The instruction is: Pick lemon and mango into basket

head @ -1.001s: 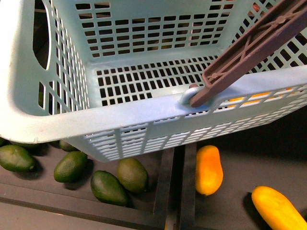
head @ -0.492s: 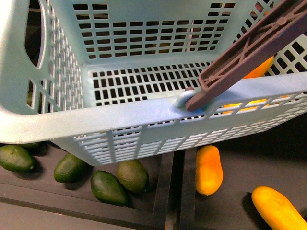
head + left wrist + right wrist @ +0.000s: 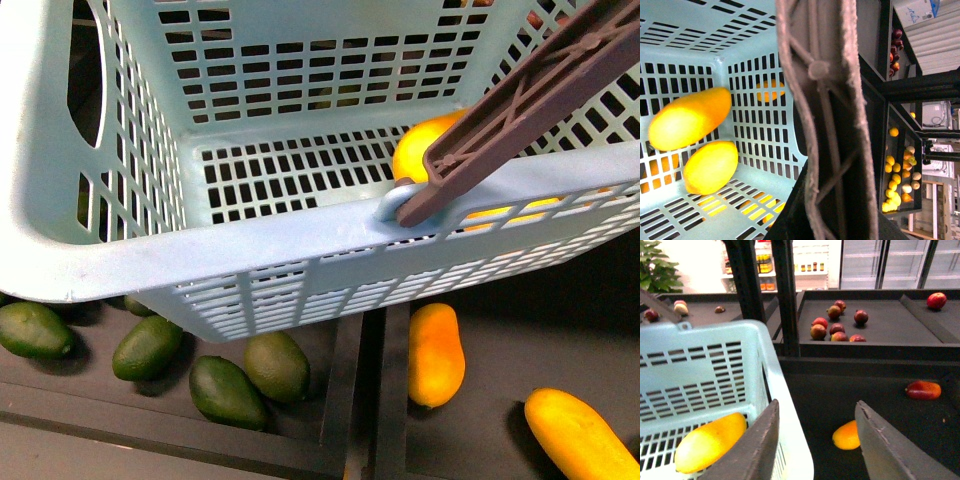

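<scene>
Green fruits: several dark green, smooth oval fruits [image 3: 150, 345] lie in a black tray [image 3: 60, 405] at the lower left of the front view. The ones furthest back are partly hidden under the basket's corner.

Basket: the large light-teal slotted plastic basket [image 3: 250, 240] fills most of the front view, above the trays. Its near rim slants upward to the right.

Handle: a brown ribbed plastic swing handle [image 3: 520, 90] pivots on the near rim and rises to the upper right.

Mangoes in the basket: two smooth yellow-orange oval mangoes [image 3: 690, 119] lie side by side on the slotted floor in the left wrist view. The front view shows only one over the near rim, against the near wall and partly behind the handle pivot.

Loose mangoes: two more yellow-orange fruits [image 3: 435, 352] lie apart from each other on the dark tray at the lower right.

Left gripper: the handle runs close across the whole left wrist view. The fingers cannot be made out, so I cannot tell whether they clamp it.

Right gripper: the right gripper [image 3: 816, 402] has two flat dark grey fingers [image 3: 757, 445] spread wide with nothing between them. It is just beside the basket's outer wall, and a small orange fruit [image 3: 846, 436] shows on the tray below the gap.
</scene>
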Robot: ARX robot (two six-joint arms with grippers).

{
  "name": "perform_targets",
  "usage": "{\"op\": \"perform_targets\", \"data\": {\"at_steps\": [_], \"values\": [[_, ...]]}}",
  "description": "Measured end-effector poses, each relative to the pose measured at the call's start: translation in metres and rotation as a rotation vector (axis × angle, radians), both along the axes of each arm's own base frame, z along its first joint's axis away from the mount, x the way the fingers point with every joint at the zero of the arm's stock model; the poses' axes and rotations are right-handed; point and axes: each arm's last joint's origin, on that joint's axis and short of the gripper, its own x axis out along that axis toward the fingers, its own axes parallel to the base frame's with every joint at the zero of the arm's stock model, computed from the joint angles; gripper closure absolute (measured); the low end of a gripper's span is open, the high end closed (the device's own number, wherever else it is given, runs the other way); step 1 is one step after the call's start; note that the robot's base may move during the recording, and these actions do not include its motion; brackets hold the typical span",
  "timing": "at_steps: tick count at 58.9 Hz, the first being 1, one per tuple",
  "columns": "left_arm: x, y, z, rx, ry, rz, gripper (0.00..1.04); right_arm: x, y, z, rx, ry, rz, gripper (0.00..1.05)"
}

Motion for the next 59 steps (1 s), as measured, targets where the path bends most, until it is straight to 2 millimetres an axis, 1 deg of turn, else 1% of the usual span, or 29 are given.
{"op": "perform_targets", "data": {"at_steps": [2,3,5,6,7,9,24,52,59], "values": [[0.000,0.000,0.000,0.001,0.000,0.001,1.00,-0.003,0.000,-0.004,-0.004,0.003,0.001,0.77],[0.000,0.000,0.000,0.000,0.001,0.001,1.00,-0.005,0.000,-0.007,-0.006,0.001,0.000,0.82],[0.000,0.000,0.000,0.000,0.001,0.001,1.00,-0.008,0.000,-0.009,-0.010,-0.004,-0.003,0.89],[0.000,0.000,0.000,0.001,0.000,0.001,1.00,-0.009,0.000,-0.010,-0.010,-0.005,-0.003,0.91],[0.000,0.000,0.000,0.001,0.000,0.000,1.00,-0.011,0.000,-0.011,-0.013,-0.009,-0.003,0.96],[0.000,0.000,0.000,0.001,0.000,0.000,1.00,-0.014,0.000,-0.014,-0.019,-0.014,-0.003,1.03],[0.000,0.000,0.000,0.003,-0.002,-0.001,1.00,-0.027,0.000,-0.028,-0.018,-0.008,-0.002,1.03],[0.000,0.000,0.000,0.002,-0.001,-0.002,1.00,-0.042,0.000,-0.041,-0.017,-0.020,-0.002,1.03],[0.000,0.000,0.000,0.002,-0.001,-0.002,1.00,-0.045,0.000,-0.041,-0.017,-0.036,-0.002,1.03]]}}
